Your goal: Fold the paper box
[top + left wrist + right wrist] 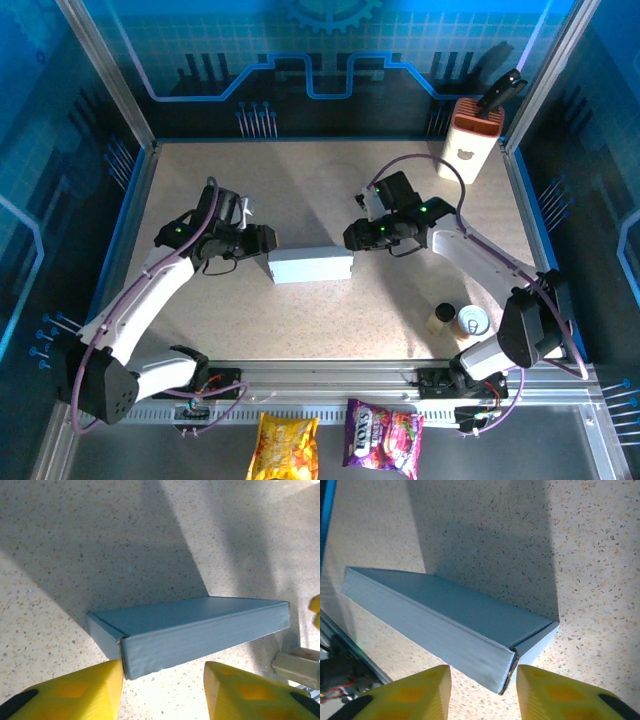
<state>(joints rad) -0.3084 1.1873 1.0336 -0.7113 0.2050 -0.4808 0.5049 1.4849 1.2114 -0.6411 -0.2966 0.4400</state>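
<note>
The paper box (pixel 310 265) lies shut and flat in the middle of the table, a light blue shallow rectangle. My left gripper (pixel 268 240) stands at its left end and my right gripper (pixel 350 237) at its right end. In the left wrist view the box (pixel 200 625) lies just ahead of my open left gripper (pixel 162 682), its near corner beside the left yellow finger (pixel 75 692). From the right wrist, the box (pixel 450 615) points its corner into the gap of my open right gripper (pixel 482 682). Neither gripper holds anything.
A tall white-and-orange container (pixel 470 140) with a bear mark stands at the back right. A can (pixel 473 322) and a small cylinder (pixel 441 318) sit near the right arm's base. Two snack bags (pixel 285 447) (pixel 383 437) lie beyond the table's near edge.
</note>
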